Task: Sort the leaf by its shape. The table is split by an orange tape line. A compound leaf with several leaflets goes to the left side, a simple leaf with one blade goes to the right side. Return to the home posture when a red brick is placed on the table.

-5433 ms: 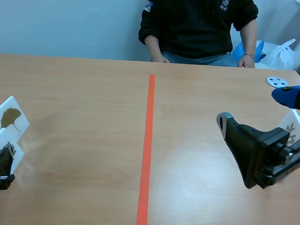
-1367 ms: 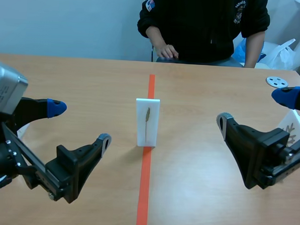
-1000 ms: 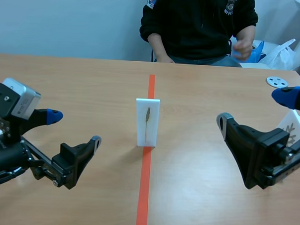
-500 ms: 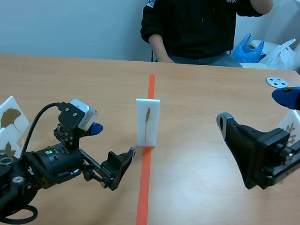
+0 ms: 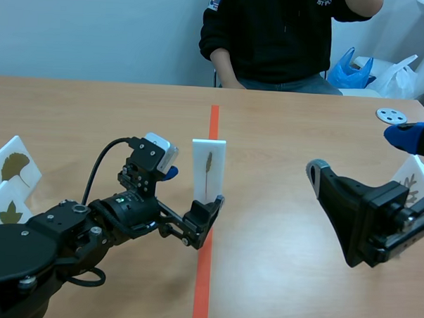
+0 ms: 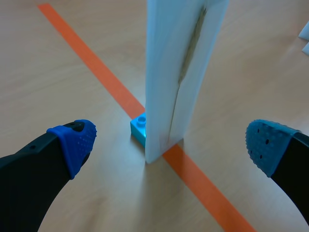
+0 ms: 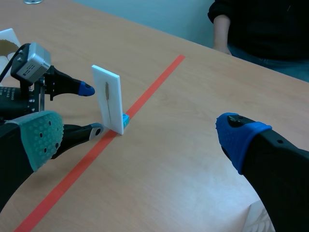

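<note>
Since half a second ago my left tool [image 5: 192, 187] has swung in on the white upright card with one narrow leaf [image 6: 178, 72]. The card stands on the orange tape line [image 5: 213, 124], long axis vertical, framed by the parted jaws but not yet touched. My right tool [image 7: 141, 136], also apart, hangs well off.

**No Legible Writing**

No text, number or brand can be read anywhere. The person's black sweatshirt [image 5: 274, 35] carries a small white chest emblem [image 5: 323, 0] and a small coloured sleeve patch [image 5: 214, 2], but both are too small to make out.
</note>
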{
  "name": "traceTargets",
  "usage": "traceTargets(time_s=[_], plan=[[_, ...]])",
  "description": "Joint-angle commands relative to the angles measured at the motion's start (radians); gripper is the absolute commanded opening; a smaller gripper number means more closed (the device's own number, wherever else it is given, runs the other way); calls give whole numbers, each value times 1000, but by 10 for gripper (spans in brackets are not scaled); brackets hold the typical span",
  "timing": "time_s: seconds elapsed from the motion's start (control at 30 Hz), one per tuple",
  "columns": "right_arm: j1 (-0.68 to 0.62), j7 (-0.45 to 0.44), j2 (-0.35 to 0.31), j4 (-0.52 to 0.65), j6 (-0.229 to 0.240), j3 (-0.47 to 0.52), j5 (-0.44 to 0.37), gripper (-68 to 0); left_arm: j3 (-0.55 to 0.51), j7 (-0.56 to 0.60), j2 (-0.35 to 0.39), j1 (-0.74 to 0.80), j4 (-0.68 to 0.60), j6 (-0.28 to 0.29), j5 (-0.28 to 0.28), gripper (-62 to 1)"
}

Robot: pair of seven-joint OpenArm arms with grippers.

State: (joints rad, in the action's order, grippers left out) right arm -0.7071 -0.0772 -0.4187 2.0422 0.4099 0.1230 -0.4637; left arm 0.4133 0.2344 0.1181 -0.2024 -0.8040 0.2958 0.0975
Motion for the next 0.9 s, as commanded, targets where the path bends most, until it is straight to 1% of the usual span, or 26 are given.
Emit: traceTargets(time_s=[0.0,0.33,0.43,0.5,0.7,0.77,0.87], plan=[[15,-18,-4,3,-3,13,-11,-4,10,24,-12,-23,-18,3,10,14],[15,-19,-2,3,-3,13,-11,-4,50,28,-21,-45,-8,6,10,9],[15,-19,-2,3,-3,13,-11,-4,50,31,-23,-45,-8,6,10,-126],[15,-19,-2,3,-3,13,-11,-4,50,31,-27,-47,-8,6,10,-184],[15,-19,-2,3,-3,13,-11,-4,50,31,-51,-47,-8,2,10,-299],[15,-19,-2,3,-3,13,-11,-4,50,32,-55,-47,-8,2,10,-321],[15,-19,-2,3,-3,13,-11,-4,49,31,-67,-47,-8,-24,10,-363]])
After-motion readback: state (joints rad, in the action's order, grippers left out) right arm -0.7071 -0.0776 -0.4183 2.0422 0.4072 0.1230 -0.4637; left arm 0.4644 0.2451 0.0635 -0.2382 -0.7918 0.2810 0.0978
